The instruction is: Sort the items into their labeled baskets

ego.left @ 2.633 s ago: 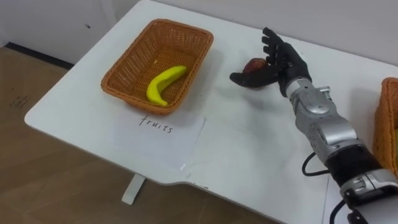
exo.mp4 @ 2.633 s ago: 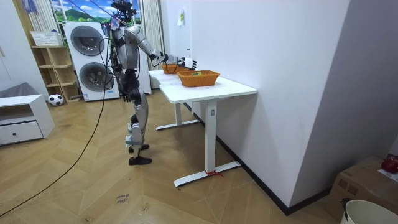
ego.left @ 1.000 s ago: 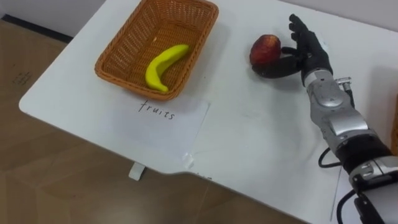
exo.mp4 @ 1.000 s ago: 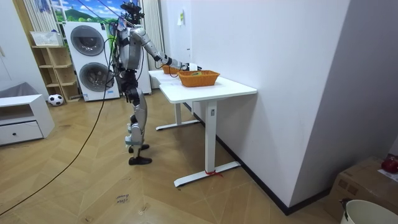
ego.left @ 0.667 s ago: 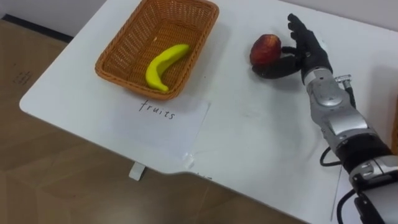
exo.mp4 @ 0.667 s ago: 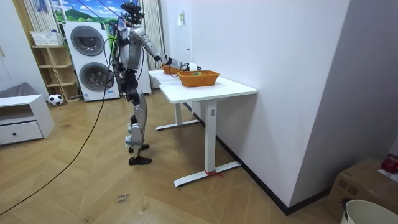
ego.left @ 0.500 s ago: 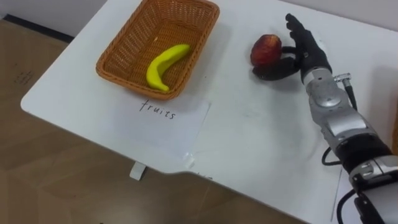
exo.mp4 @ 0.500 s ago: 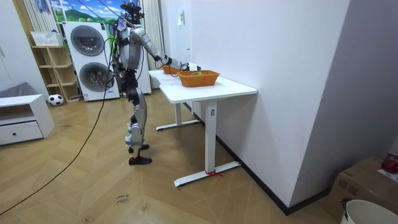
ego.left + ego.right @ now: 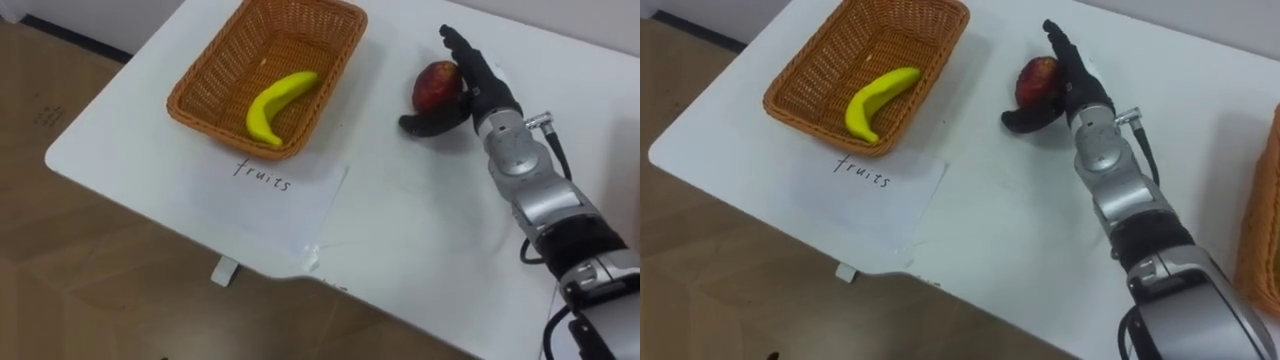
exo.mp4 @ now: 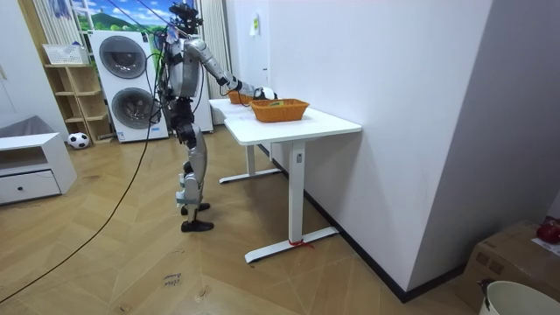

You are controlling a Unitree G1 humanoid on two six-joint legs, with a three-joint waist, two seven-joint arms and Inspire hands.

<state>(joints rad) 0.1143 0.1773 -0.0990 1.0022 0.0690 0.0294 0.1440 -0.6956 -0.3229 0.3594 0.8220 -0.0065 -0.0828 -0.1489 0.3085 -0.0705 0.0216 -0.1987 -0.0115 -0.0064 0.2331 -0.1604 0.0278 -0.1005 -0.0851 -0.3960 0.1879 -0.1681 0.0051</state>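
You only get a sliver of the second basket (image 9: 1265, 200), cut off at the right edge with its contents out of sight. Your right hand (image 9: 478, 88) covers the apple's (image 9: 433, 84) right side, so contact can't be judged. The hand is wide, fingers straight beside the fruit and thumb stretched in front. The apple is red and round. It rests on the table (image 9: 420, 230), near the fruit basket (image 9: 212, 70) that holds a banana (image 9: 278, 106).

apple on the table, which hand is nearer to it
Right. The right hand rests against the apple, on its right side, fingers straight, thumb in front of it. The left hand is nowhere over this stretch of table.
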